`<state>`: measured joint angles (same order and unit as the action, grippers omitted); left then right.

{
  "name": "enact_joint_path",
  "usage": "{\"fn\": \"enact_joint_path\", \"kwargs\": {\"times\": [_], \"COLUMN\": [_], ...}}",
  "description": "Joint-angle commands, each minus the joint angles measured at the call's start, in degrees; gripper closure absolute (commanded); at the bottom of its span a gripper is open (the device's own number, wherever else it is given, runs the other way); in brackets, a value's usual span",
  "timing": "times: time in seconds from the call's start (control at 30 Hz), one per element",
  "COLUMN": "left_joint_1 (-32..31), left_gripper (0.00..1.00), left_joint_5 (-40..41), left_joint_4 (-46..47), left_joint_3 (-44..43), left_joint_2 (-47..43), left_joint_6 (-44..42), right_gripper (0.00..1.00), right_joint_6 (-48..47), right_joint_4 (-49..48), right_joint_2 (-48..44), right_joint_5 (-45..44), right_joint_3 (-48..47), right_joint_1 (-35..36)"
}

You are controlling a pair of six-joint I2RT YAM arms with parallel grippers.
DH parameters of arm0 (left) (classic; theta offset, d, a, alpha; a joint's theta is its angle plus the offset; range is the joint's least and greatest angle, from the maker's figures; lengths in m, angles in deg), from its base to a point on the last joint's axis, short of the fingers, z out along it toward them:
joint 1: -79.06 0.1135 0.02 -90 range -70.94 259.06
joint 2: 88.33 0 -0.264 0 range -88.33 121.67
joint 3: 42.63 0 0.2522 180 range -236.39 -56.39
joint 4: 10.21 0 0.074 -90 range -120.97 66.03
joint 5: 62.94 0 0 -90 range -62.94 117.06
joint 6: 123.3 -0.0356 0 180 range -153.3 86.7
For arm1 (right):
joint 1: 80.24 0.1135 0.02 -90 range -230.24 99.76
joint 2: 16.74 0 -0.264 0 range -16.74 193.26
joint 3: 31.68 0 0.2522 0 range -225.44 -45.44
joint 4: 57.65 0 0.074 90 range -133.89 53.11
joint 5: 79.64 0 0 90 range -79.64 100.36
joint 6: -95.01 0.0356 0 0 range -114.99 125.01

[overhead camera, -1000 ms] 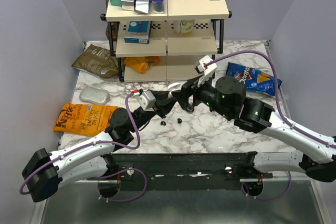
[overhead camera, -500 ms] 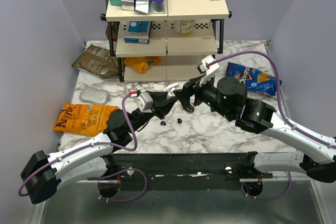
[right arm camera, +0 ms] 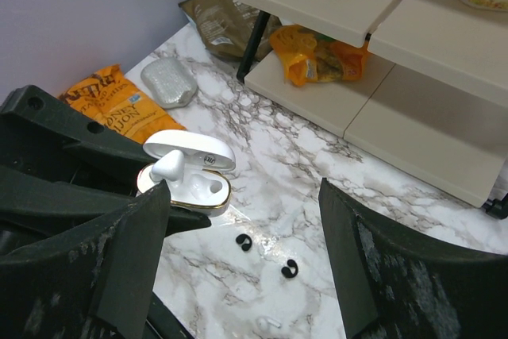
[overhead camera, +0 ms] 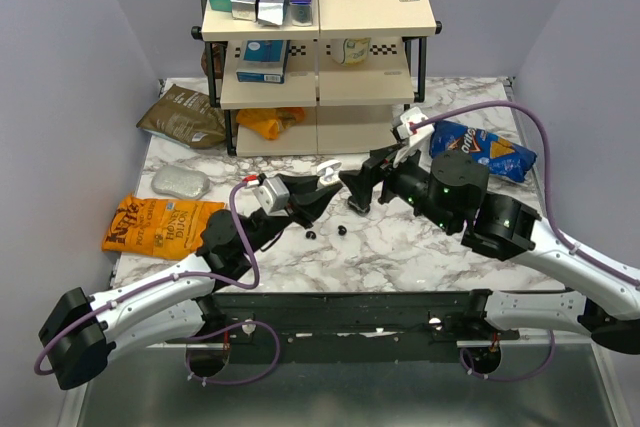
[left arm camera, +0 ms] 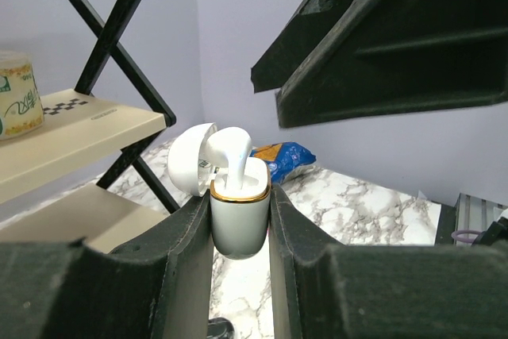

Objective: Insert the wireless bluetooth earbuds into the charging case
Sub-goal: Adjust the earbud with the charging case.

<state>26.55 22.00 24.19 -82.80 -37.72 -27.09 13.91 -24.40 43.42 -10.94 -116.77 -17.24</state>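
The left pincer (overhead camera: pixel 318 185) was squeezed shut on the small white charging case with a gold rim (left arm camera: pixel 238 220), holding it up off the grey-and-white marble bench (right arm camera: pixel 317 156). The case stood straight up between the two fingers; its round lid was tipped open on the side away from the right pincer (right arm camera: pixel 244 186). One white earbud with a long stem (left arm camera: pixel 230 148) sat in the case, stem down; the hole (right arm camera: pixel 208 189) beside it was empty.

The right pincer was wide open and held nothing; the case was near the tip of one of its fingers. Down on the bench, low between the right pincer's fingers and close to its wrist, lay a tiny white piece (right arm camera: pixel 266 323). I think it was the other earbud, but it was too small to be sure; it seemed to lie flat, its long side running from finger to finger. Two tiny black curled bits (right arm camera: pixel 244 242) lay a little further out, below the case.

The right arm was free and nearer, so the pick-up looked like its job; it would likely need to reach down and turn its fingers across the piece.
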Motion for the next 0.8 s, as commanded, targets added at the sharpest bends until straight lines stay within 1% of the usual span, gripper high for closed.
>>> {"fn": "enact_joint_path", "kwargs": {"times": [0.0, 0.2, 0.53, 0.63, 0.77], "left_joint_1": [0.0, 0.0, 0.0, -0.1, 0.0], "left_gripper": [1.00, 1.00, 1.00, 1.00, 1.00], "left_joint_5": [-2.1, -3.5, -4.3, -4.1, -3.1], "left_joint_4": [4.0, 5.3, 6.0, 5.8, 5.2], "left_joint_3": [1.3, 1.5, 1.9, 2.0, 2.7], "left_joint_2": [-0.9, -0.7, -0.8, -1.1, -2.1], "left_joint_6": [0.6, 0.9, 1.1, 1.0, 0.5], "right_gripper": [0.17, 0.17, 0.17, 0.17, 0.17], "right_joint_6": [-0.6, -0.9, -0.8, -0.2, 0.0], "right_joint_4": [-1.2, 0.0, 0.4, 0.6, 0.5], "right_joint_2": [-1.6, 0.7, 2.9, 2.1, -2.1], "right_joint_5": [0.8, -0.2, 3.2, 1.7, -0.8], "right_joint_3": [0.5, -0.7, -1.3, -0.8, 0.9], "right_joint_1": [-0.1, -0.2, -0.1, -0.1, -0.2]}}
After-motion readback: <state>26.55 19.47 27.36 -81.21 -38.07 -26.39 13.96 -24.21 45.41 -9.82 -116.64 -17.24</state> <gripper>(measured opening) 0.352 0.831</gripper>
